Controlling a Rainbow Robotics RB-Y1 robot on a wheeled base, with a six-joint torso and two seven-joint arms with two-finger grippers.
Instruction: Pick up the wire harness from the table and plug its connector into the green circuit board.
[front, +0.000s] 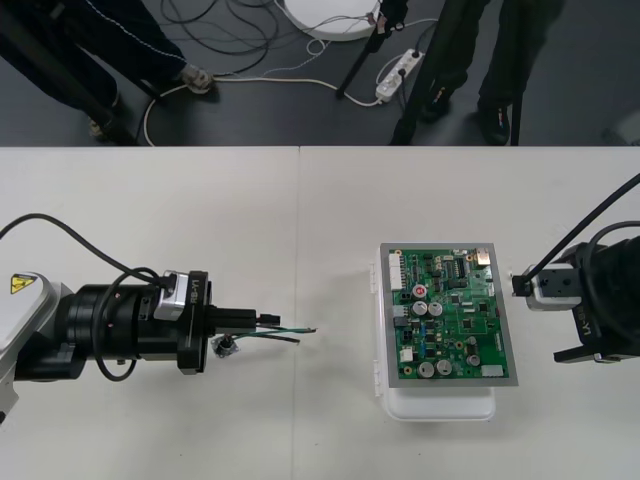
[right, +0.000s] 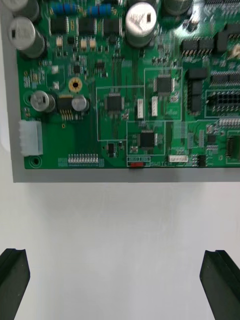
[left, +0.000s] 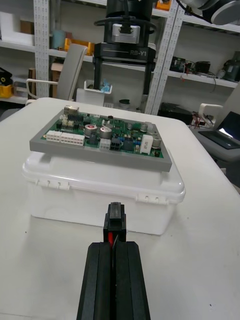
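Pale and plain, the surface (front: 150, 220) carries a green circuit board (front: 450, 310) studded with silver capacitors and white connectors. It sits flat on a white plastic base (front: 440, 405) toward the robot's right side.

The left pincer (front: 262, 321) reaches in low over the surface from the left. Its black fingers (left: 100, 280) are pressed together on the small wire harness (front: 280, 333). The small black plug (left: 115, 220) pokes out just past the fingertips, facing the board, with a red wire visible in the slit between them. Thin green and black wires (front: 295, 331) jut out toward the board, and the round metal socket (front: 225, 347) hangs beside the fingers. The harness is well apart from the board, with bare surface between them.

The right pincer (right: 117, 282) waits just beside the board's right edge. Its fingers (right: 12, 280) are spread wide and hold nothing.
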